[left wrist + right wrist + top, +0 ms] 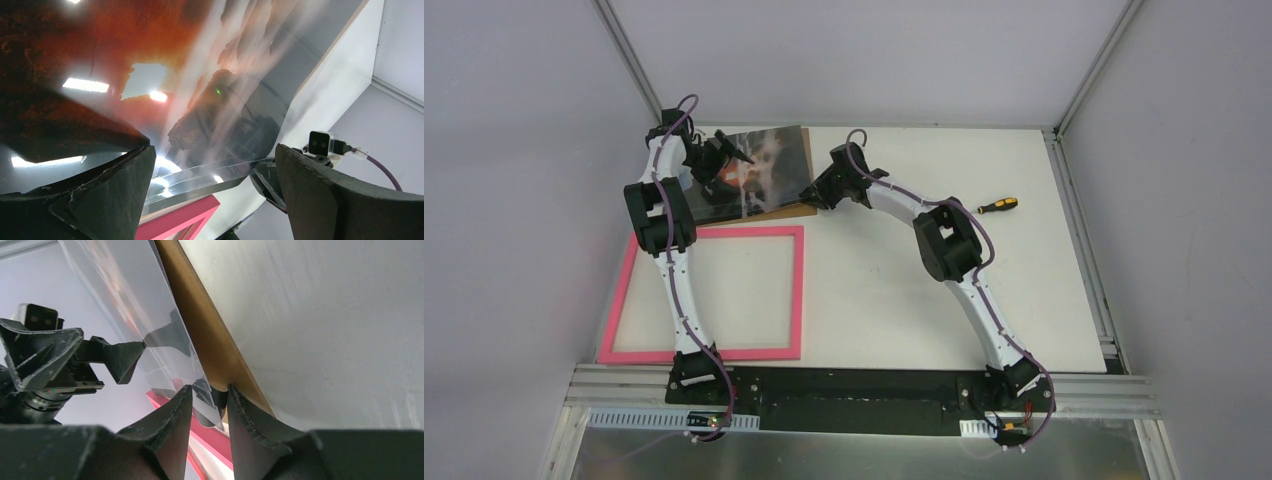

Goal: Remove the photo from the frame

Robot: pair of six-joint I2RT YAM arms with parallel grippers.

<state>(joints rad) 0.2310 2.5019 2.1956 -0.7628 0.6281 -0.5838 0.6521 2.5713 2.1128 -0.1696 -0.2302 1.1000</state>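
The right gripper is closest. Its two black fingers are squeezed almost together on a corner of the photo, with the shiny picture between them and its brown board beneath. The photo is out of the frame. It sits at the far left of the white table, just past the frame's far side. The photo shows a dark sky with an orange glow, and the lights shine off it. It looks a bit lifted off the table, but that is hard to tell. The pink frame lies flat near the left arm's base, with only table inside it. The left gripper hangs over the photo with its fingers spread wide, holding nothing. A yellow and black screwdriver lies far off on the right.
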